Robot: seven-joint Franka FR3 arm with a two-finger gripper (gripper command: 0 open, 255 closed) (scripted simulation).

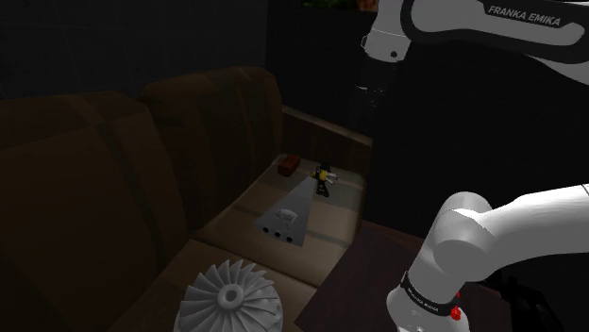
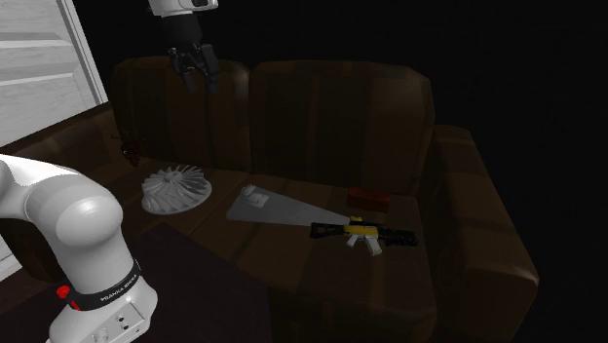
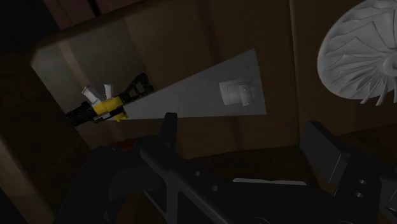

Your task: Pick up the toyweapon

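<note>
Second exterior view shows us the black-and-yellow toy weapon [image 2: 365, 233] lying flat on the sofa seat [image 2: 292, 255], at the narrow tip of the grey wedge panel [image 2: 283, 207]. We judge it light, stiff and slim, best pinched across its yellow middle. Our gripper [image 2: 198, 76] hangs spread and empty, high above that panel.
</note>
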